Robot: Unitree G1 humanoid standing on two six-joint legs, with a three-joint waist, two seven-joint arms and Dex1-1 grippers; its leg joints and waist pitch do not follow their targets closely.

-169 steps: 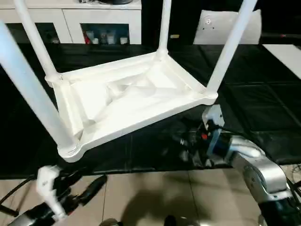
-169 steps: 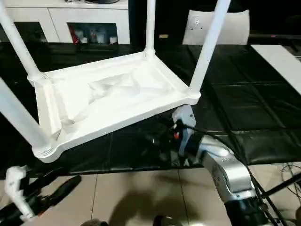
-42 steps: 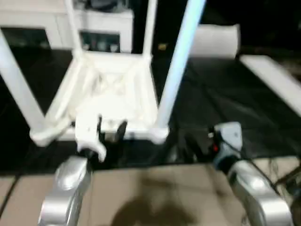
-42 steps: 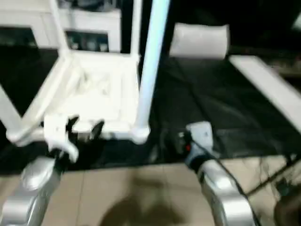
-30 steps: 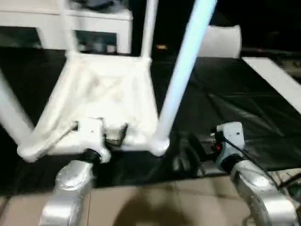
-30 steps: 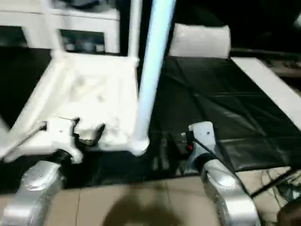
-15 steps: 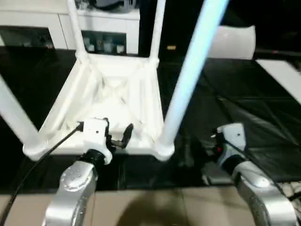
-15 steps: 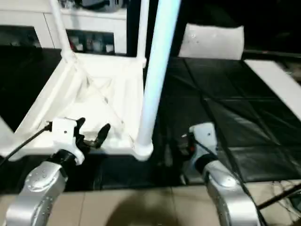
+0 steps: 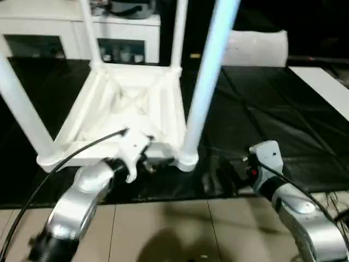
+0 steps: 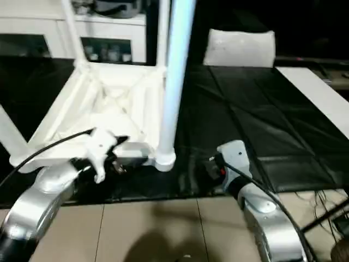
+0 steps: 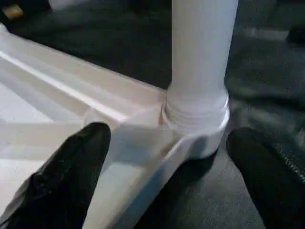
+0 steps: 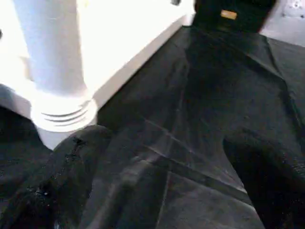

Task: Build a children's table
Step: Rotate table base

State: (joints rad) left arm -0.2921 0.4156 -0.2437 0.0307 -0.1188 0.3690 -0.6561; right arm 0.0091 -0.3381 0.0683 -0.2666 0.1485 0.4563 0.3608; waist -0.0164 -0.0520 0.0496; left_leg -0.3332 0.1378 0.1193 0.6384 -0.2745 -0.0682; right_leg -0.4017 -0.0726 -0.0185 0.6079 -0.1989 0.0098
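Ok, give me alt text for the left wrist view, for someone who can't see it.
The left claw is open around the near corner of the upside-down children's table, one black finger over the ribbed underside and the other outside on the black mat. A white leg rises from the round corner socket between the fingers.

All four legs [image 9: 209, 82] of the children's table [image 9: 131, 109] are cut off by the head views' edges, so their free ends cannot be seen. The left gripper [image 11: 167, 157] is masked in the head views by its own white wrist housing. The right gripper's fingers are lost against the black mat [image 9: 262, 125], their tips indistinct.
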